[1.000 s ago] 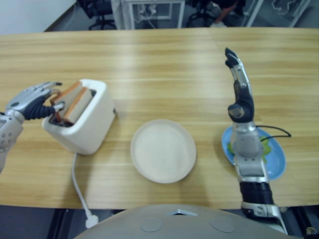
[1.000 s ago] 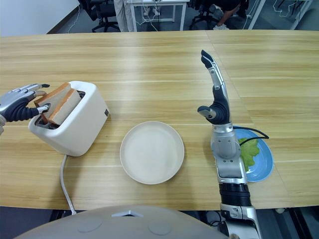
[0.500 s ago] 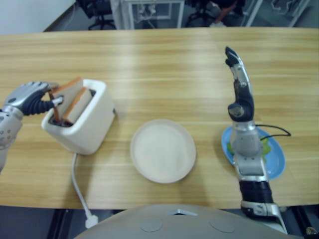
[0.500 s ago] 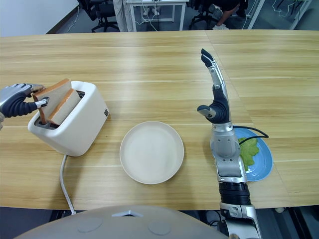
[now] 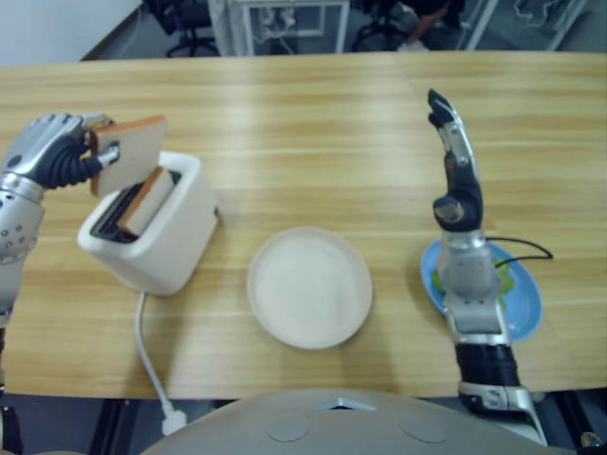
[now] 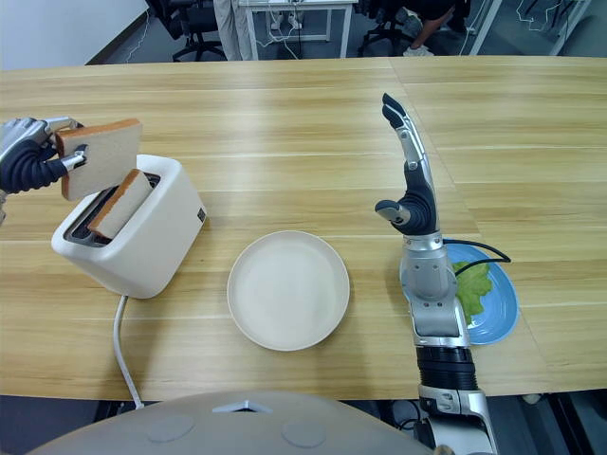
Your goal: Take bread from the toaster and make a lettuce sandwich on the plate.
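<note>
Wooden counter [image 6: 285, 142], plank top. White toaster [image 6: 142, 242] stands just below left robot hand [image 6: 28, 156]; cord [image 6: 116, 341] runs to near edge. Cream plate [image 6: 288, 290] between robot hands. Blue plate [image 6: 503, 318] behind right robot hand [image 6: 410, 166] wrist.

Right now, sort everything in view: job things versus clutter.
Job: toasted bread slice in the left hand; second slice in the white toaster; round cream plate; green lettuce leaf on the blue plate.
Lying about: black office chairs.
</note>
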Motion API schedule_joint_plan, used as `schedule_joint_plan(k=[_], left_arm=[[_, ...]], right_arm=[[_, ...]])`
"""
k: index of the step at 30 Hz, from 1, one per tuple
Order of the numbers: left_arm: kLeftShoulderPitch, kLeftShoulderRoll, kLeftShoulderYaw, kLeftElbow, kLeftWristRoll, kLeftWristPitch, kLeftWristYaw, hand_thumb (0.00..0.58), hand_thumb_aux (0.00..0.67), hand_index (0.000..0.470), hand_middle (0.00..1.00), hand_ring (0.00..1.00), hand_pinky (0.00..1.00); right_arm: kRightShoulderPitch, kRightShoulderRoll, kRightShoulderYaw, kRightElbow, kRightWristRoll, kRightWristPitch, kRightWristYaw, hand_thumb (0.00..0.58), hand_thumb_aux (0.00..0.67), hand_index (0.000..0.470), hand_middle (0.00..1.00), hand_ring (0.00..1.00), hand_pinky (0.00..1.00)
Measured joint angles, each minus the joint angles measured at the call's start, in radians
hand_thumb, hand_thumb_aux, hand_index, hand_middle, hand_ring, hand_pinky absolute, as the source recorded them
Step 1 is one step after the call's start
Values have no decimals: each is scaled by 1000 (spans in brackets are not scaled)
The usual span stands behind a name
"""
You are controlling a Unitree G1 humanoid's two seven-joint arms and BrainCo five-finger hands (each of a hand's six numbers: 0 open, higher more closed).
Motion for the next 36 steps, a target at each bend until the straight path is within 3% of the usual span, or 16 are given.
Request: schedule_joint_plan(k=[9, 17, 27, 36], left_arm=[[-65, -5, 20, -11, -12, -64, 68, 580, 670, 460, 1000, 1000, 1000], [-139, -56, -4, -159, -28, -101, 80, 580, 670, 460, 1000, 1000, 1000], [-146, -202, -230, -230, 40, -166, 57, 580, 670, 460, 1000, 1000, 1000], [-141, -348, -483, -60, 293, -340, 192, 580, 670, 460, 1000, 1000, 1000]], right_arm=[[-7, 0, 0, 13, 0, -1, -3, 0, 0, 0, 0, 0, 0], [-26, -3, -1, 33, 0, -13, -10, 0, 0, 0, 0, 0, 0], [-61, -23, -46, 87, 4, -20, -34, 0, 0, 0, 0, 0, 0], [-68, -29, -70, 105, 26, -40, -38, 0, 0, 0, 0, 0, 0]])
